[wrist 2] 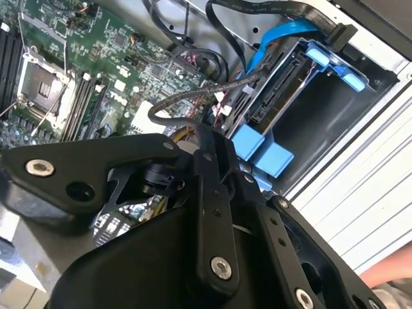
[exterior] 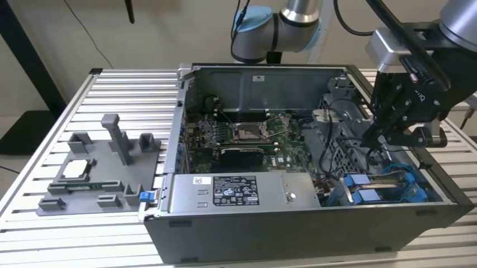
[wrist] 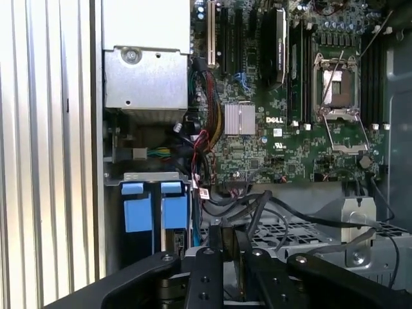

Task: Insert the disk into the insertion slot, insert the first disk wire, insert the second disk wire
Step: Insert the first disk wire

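Looking into the exterior view, you see the black two-fingered gripper hanging inside the open grey steel computer case, over the drive-cage corner on the exterior view's right. The case lies on a slatted aluminium table.

The flat silver-grey hard disk in its bright blue plastic carrier already sits in the grey drive-cage insertion slot. It fills the bay next to the green motherboard, and its blue tabs show at the cage mouth. In the exterior view the disk lies just below the gripper, beside the silver labelled power-supply box.

In the second wrist view a thin black sleeved wire loops out from beside the gripper and runs to the connector edge of the disk. A flat light-blue cable curves down to that same edge. Whether either plug is fully seated you cannot tell.

In the first wrist view the gripper hangs just beside a bundle of black cables, close to the cage. You cannot tell from these views whether it is clamped on anything.
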`<state>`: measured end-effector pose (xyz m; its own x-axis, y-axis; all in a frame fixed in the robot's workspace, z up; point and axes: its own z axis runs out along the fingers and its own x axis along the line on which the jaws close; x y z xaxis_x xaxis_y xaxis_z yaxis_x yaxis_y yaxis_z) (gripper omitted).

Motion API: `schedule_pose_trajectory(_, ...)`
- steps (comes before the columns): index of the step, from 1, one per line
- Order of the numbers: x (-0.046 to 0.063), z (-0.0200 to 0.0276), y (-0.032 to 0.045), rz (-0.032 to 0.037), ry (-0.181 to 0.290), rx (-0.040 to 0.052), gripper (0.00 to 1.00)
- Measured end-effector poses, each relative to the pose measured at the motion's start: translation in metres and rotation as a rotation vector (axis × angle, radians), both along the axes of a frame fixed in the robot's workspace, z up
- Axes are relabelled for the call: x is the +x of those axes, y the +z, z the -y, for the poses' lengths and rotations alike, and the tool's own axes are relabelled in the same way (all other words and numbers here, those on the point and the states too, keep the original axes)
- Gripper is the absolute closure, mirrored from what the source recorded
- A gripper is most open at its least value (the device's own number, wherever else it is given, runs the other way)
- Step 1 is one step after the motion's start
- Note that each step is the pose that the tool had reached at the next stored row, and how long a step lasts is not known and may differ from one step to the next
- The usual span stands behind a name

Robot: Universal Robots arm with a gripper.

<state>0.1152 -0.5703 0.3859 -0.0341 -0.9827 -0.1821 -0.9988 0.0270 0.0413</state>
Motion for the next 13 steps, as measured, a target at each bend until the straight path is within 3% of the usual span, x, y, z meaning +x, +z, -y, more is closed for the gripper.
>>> schedule_pose_trajectory(9,0.0034,0.0,-0.0011,0.0036,0.0,-0.045,1.0)
schedule_pose_trajectory(13,0.0044,0.0,-0.0013,0.0038,0.0,-0.0498,1.0)
